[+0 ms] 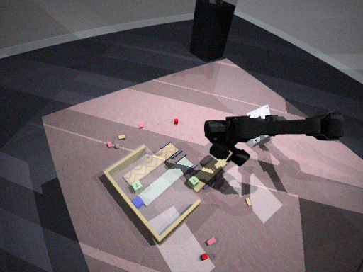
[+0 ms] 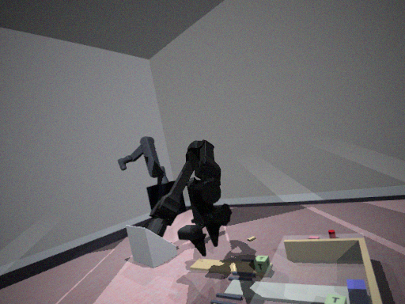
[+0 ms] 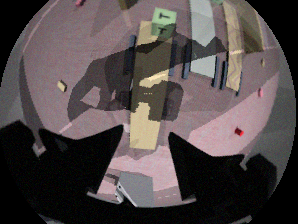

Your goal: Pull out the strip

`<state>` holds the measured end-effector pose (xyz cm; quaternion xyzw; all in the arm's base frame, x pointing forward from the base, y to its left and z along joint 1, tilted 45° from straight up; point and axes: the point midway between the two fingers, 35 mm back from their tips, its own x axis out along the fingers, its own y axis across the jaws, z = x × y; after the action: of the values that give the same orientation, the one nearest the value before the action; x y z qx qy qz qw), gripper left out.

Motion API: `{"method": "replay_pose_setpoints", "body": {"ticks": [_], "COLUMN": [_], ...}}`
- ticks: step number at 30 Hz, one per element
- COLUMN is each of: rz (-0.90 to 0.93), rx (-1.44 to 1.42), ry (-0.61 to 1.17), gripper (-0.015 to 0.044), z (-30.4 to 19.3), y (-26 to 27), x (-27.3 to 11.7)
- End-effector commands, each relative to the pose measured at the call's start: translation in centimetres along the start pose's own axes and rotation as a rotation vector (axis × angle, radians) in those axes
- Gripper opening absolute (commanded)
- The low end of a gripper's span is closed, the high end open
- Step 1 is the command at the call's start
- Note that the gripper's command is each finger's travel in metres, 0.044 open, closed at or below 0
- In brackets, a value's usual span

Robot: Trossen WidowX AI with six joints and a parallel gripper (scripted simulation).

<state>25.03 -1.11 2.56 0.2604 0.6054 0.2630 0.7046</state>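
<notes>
the claw hangs above the near end of a tan strip, its two dark fingers spread apart with nothing between them; in the wrist view the strip's pale end lies in the gap below the fingertips, not touched by either. a green cube marked with a letter sits on the far end of that strip, away from the claw, close beside the open edge of a low tan-walled tray. the strip lies mostly outside the tray, stretching from the cube back toward the claw, and the arm's shadow falls across its middle. beyond the cube, further from the claw, a pale grey strip runs into the tray with a blue cube at its far end, and beside it a zigzag-patterned strip carries a second green lettered cube at its far end. short dark bars lie between the strips near the tray's open side. behind the claw, toward the arm's base, stands a white wedge-shaped block. small red, pink and tan bits lie scattered over the pinkish table top, all well apart from the claw.
</notes>
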Motion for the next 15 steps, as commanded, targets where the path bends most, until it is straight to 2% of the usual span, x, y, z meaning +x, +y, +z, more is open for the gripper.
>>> {"method": "replay_pose_setpoints", "body": {"ticks": [1, 3, 15], "rz": [0.006, 0.006, 0.006], "rx": [0.007, 0.007, 0.005], "ry": [-0.001, -0.002, -0.004], "gripper": [0.0394, 0.044, 0.044], "z": [1.5, 2.3, 6.7], "y": [0.0, 0.1, 0.1], "x": [-0.2, -0.3, -0.9]}}
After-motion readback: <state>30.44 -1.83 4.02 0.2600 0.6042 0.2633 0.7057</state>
